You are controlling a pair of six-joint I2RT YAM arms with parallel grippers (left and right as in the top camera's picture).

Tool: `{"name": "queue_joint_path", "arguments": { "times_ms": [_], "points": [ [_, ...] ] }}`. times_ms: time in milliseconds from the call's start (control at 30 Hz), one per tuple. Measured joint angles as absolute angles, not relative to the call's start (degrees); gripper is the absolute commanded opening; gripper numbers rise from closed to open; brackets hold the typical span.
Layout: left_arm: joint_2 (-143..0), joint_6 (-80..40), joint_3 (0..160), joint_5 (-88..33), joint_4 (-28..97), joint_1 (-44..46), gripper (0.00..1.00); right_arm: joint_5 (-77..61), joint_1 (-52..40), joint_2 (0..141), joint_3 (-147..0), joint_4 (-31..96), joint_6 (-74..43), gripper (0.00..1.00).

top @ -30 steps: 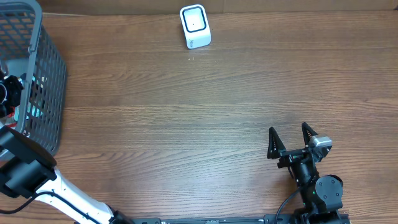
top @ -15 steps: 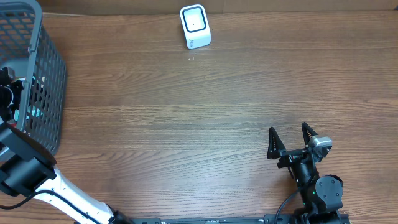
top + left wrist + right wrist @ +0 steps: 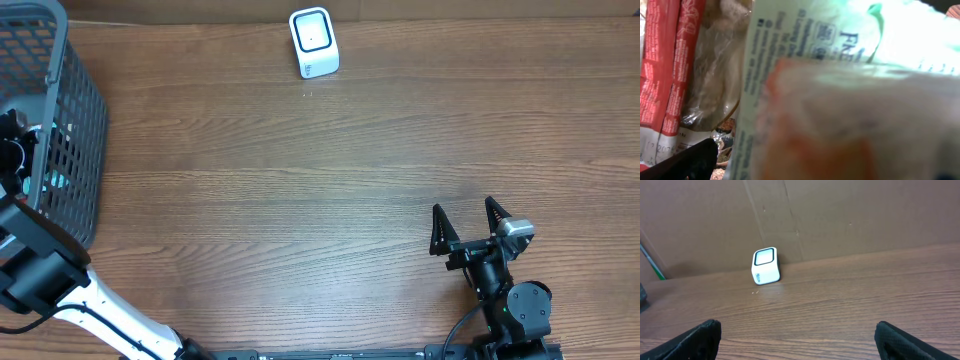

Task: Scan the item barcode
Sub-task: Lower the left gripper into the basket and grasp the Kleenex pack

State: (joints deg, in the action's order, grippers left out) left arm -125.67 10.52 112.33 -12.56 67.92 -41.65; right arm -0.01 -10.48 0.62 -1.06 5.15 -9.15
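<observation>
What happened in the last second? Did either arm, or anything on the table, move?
Only the left arm moved: it sank slightly, its wrist shifting a little over the packets in the basket. It visibly took hold of nothing. The right pincer, standing open over the wood, the white scanner and the basket stayed put.

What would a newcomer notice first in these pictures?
A white scanner stands alone at the far edge of the wooden table. A grey mesh basket sits at the left edge, and the left wrist view is filled by a blurred white-and-green package beside a red package.
</observation>
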Motion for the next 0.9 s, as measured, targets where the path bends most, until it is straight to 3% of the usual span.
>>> {"name": "queue_joint_path", "arguments": {
  "times_ms": [133,367,633,900],
  "points": [
    [-125.7,10.5,111.7,-12.1,67.0,-41.2,0.98,0.0,-10.5,0.6,-1.1,5.2,-9.1,1.00],
    [-125.7,11.0,108.9,-12.2,65.5,-40.8,0.68,0.0,-10.5,0.6,-1.1,5.2,-9.2,1.00],
    [-125.6,11.1,109.1,-11.7,66.1,-40.5,0.57,0.0,-10.5,0.6,-1.1,5.1,-9.2,1.00],
    [-126.2,10.5,116.2,-11.2,73.2,-40.5,0.54,0.0,-10.5,0.6,-1.1,5.2,-9.2,1.00]
  ]
}}
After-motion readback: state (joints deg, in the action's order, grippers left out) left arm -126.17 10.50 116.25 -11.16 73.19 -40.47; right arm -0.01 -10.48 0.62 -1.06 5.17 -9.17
